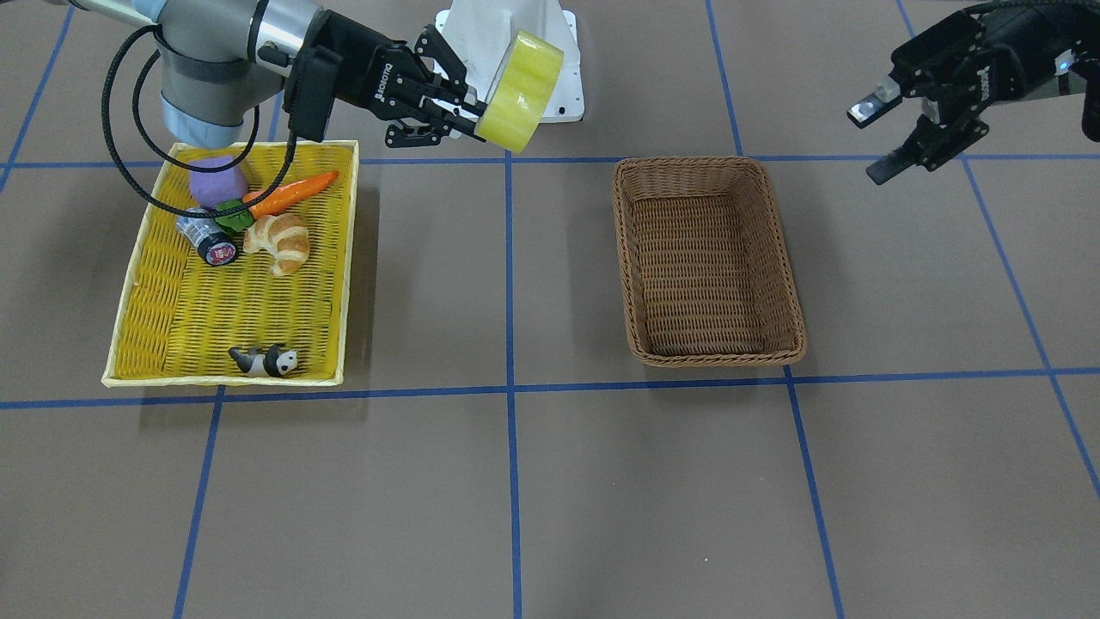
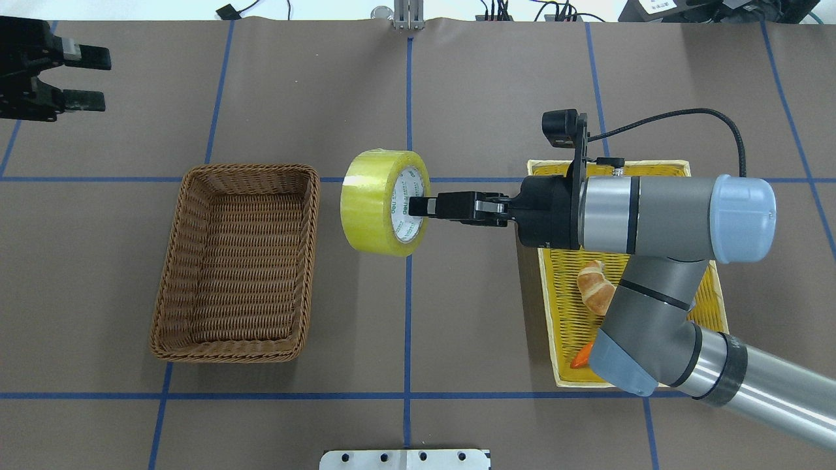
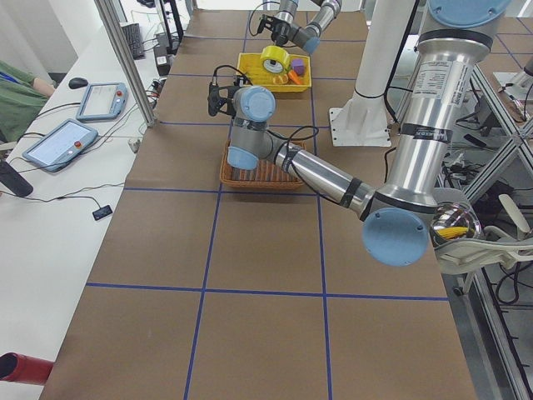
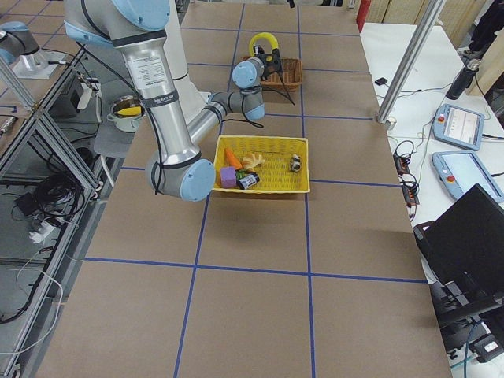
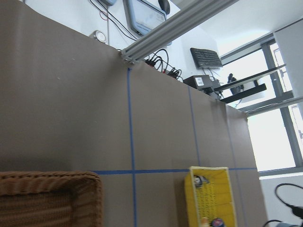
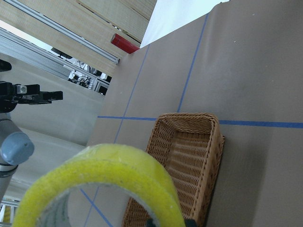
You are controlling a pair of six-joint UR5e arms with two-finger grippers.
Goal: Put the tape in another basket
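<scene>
My right gripper (image 2: 418, 207) is shut on the rim of the yellow tape roll (image 2: 375, 202) and holds it in the air on edge. The white core faces the gripper. The tape hangs between the yellow tray and the brown wicker basket (image 2: 222, 356), just beside the basket's near rim. In the front view the tape (image 1: 520, 90) and right gripper (image 1: 473, 116) are high, left of the empty basket (image 1: 718, 354). In the right wrist view the tape (image 6: 109, 179) fills the bottom, with the basket (image 6: 189, 161) beyond. My left gripper (image 2: 88, 78) is open and empty, away from the basket.
The shallow yellow tray (image 1: 172, 327) holds a croissant (image 1: 279, 242), a carrot (image 1: 292, 193), a purple block (image 1: 215, 182), a dark cylinder with a red end (image 1: 206, 239) and a small panda toy (image 1: 265, 361). The white robot base (image 1: 507, 52) stands behind the tape.
</scene>
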